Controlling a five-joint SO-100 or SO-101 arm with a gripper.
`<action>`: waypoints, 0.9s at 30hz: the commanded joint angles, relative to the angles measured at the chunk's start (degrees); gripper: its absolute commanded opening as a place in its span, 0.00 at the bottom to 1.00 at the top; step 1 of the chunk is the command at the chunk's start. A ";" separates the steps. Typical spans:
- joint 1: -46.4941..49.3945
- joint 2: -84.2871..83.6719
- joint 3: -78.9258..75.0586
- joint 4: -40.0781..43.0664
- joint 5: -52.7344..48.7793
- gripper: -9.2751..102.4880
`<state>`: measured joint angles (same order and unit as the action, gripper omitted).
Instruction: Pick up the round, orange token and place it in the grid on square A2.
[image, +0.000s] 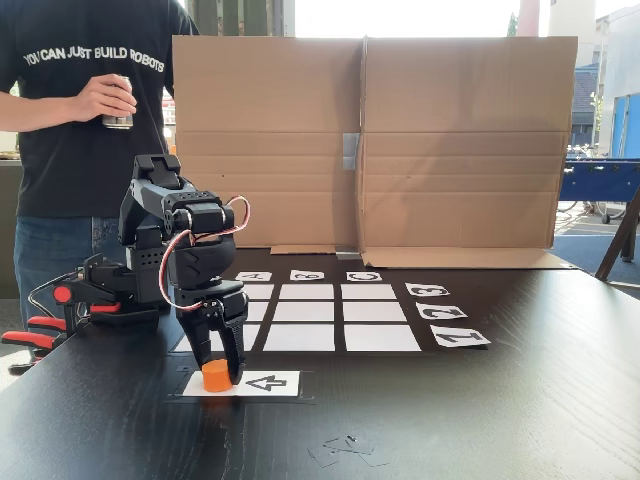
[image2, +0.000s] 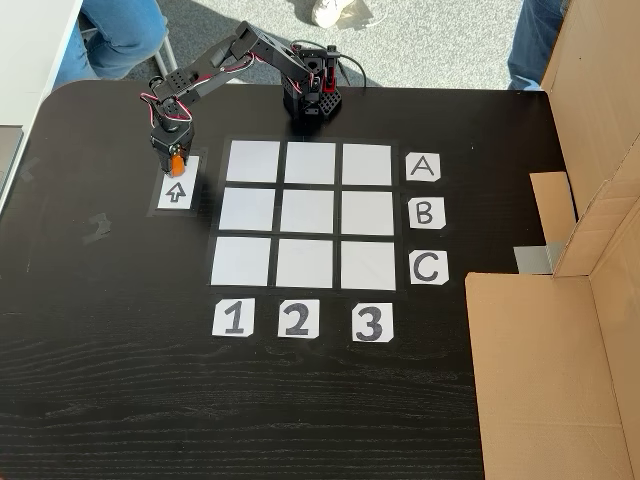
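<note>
Token (image: 216, 376) sits on the white arrow card (image: 268, 383) on the black tabletop (image: 480, 420), just beside the printed arrow. My jaws (image: 224, 372) reach down around it, one finger on each side; whether they press it I cannot tell. Off to one side lies the grid (image2: 309, 214), with square A2 (image2: 309, 163) bare.

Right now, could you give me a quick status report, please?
Gripper down, jaws around token on arrow card. Grip unconfirmed. Grid clear, square A2 open.
</note>
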<state>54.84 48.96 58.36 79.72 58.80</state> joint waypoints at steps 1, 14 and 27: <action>2.72 5.10 0.53 -1.32 -0.26 0.08; 8.09 36.65 19.78 -7.82 -12.57 0.09; -3.43 70.22 50.63 -10.55 -37.97 0.09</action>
<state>53.70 110.57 103.18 70.49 23.47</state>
